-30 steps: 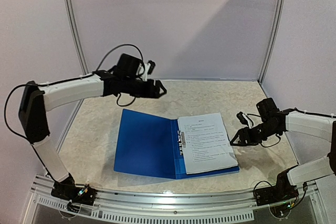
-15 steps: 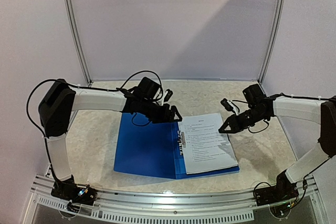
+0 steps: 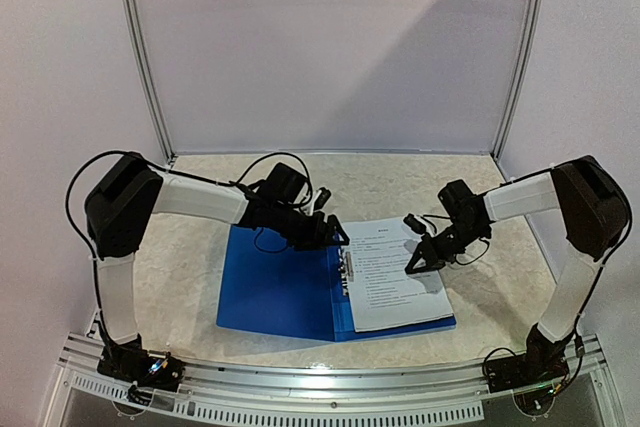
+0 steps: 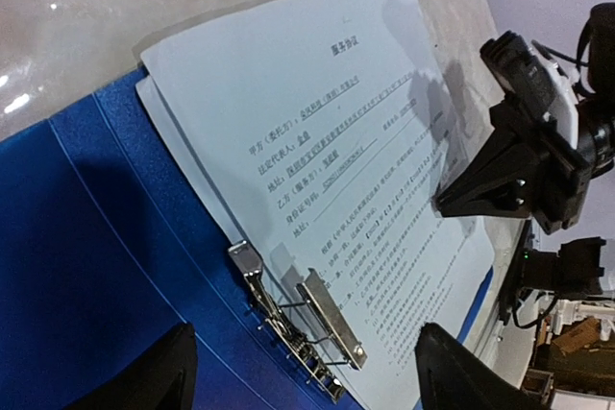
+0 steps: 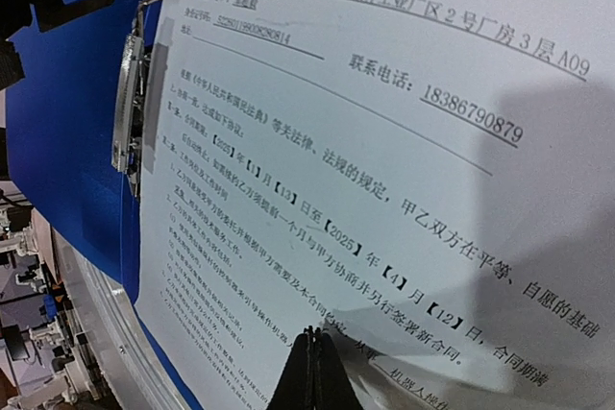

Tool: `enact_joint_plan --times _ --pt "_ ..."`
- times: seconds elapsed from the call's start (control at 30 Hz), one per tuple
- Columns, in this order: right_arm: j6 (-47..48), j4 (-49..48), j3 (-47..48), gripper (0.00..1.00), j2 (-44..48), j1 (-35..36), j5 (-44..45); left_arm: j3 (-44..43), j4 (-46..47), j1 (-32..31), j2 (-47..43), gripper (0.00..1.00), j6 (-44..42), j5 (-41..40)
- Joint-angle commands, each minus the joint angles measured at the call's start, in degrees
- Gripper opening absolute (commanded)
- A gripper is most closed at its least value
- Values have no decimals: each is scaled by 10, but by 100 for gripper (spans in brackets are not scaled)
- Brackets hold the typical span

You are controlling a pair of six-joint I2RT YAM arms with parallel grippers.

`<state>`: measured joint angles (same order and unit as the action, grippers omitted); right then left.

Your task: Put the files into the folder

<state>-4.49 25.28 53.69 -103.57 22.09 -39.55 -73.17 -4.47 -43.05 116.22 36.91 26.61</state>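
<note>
The blue folder (image 3: 275, 287) lies open on the table, with the files (image 3: 395, 272) stacked on its right half. Their left edge lies beside the metal spine clip (image 3: 346, 272). My left gripper (image 3: 338, 237) hovers open over the upper end of the spine. In the left wrist view its fingers (image 4: 163, 372) straddle the clip (image 4: 317, 319), above the folder (image 4: 86, 266) and the files (image 4: 317, 122). My right gripper (image 3: 412, 269) is shut, with nothing between the jaws. Its tip (image 5: 312, 338) points down at the top sheet (image 5: 384, 141), which wrinkles slightly there.
The marbled tabletop (image 3: 500, 287) is bounded by white walls at the back and sides. A metal rail (image 3: 320, 387) runs along the near edge between the arm bases. The folder's near edge lies close to that rail.
My left arm has swung right and down, from over the table's back left to the folder's spine. My right arm has moved left over the files and its jaws have shut.
</note>
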Motion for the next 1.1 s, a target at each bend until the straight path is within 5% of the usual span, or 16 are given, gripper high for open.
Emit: enact_joint_plan --times 0.0,0.63,1.07 --pt "-9 -7 8 0 -16 3 -2 16 31 2 22 80 12 17" --pt "-15 -6 -4 0 -57 14 14 2 120 2 84 78 31 84" --pt "-11 -1 -4 0 -54 18 18 53 202 2 24 74 62 104"
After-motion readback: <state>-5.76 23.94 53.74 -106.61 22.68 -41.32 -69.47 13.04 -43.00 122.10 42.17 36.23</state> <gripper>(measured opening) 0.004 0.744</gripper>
